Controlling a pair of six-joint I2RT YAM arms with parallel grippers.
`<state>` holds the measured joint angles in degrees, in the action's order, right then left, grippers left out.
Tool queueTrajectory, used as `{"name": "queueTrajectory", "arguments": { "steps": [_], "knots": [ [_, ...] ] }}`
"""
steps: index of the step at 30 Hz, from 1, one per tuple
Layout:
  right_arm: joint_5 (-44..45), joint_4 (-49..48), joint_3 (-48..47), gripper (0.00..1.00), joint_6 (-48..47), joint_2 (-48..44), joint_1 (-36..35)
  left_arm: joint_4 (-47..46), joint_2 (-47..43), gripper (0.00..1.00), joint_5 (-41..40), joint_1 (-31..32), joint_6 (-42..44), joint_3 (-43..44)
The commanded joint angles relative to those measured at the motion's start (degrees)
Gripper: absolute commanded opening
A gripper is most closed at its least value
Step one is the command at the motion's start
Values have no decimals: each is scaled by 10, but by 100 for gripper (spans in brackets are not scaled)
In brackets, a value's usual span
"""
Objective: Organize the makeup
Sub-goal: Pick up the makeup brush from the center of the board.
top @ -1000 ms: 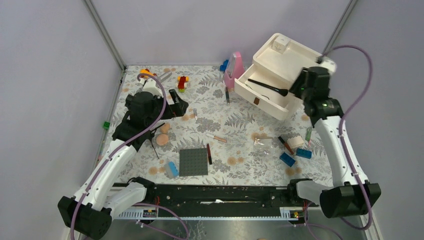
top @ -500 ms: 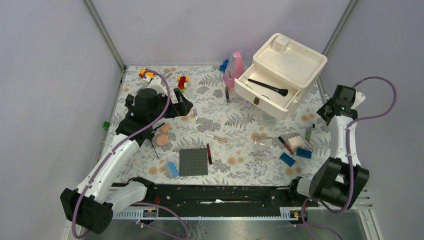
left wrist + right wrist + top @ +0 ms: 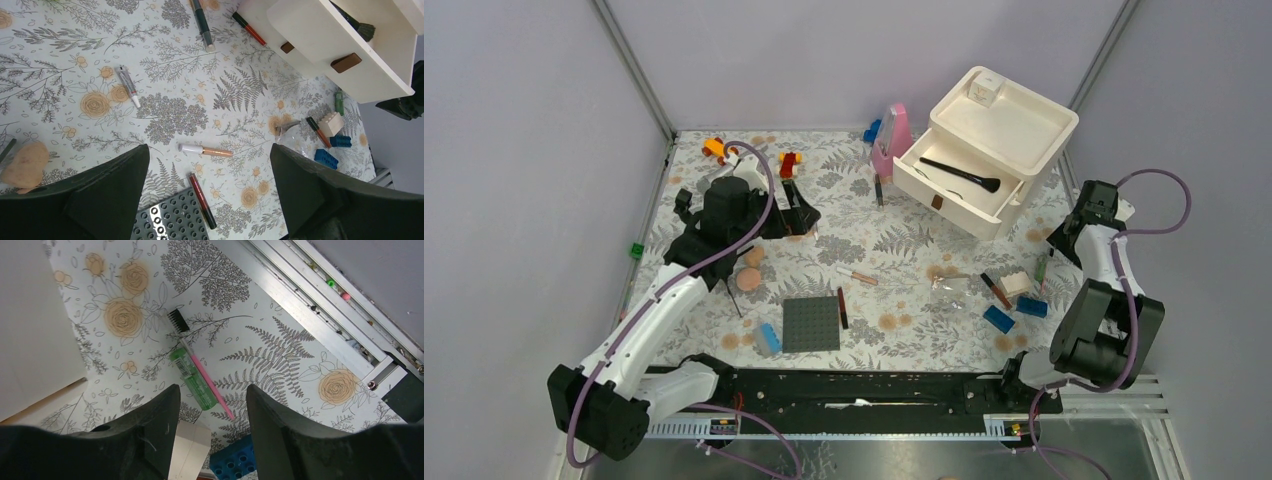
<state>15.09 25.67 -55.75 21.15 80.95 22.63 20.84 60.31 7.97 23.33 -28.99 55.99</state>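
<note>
The step in hand looks like a pick-up at the right edge of the desk (image 3: pixel 894 240): the right end effector (image 3: pixel 210 392) hovers with its fingers partly spread and nothing between them, directly over a green tube (image 3: pixel 192 380) and a pink-handled brush (image 3: pixel 202 370) that lie touching each other near the white drawer unit (image 3: pixel 944 205). The next move probably calls for a straight descent and a squeeze across the thin brush handle or the tube, then a carry to the open drawer. The left end effector (image 3: pixel 208 148) is spread wide and empty high over the desk near a small white tube. The rest of the makeup is scattered: a dark red stick (image 3: pixel 842 307) beside the grey studded plate (image 3: pixel 811 324), peach puffs (image 3: pixel 748 279) at the left. The drawer holds a black brush (image 3: pixel 959 175); the top tray (image 3: pixel 1044 120) holds only a small white box (image 3: pixel 984 90).
</note>
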Motion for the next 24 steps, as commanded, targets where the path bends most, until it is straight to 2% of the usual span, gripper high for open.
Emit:
{"name": "queueTrajectory", "arguments": {
  "steps": [1, 12, 24],
  "knots": [
    [22, -23, -2, 58, 11, 35, 4, -33, 3, 99, 7, 9, -4, 15],
    [76, -30, -13, 57, 28, 84, 7, -33, 22, 99, 3, 24, -1, 22],
    [24, -61, 5, 56, 29, 129, 8, -28, 23, 99, -7, 26, 10, 23]
  ]
}}
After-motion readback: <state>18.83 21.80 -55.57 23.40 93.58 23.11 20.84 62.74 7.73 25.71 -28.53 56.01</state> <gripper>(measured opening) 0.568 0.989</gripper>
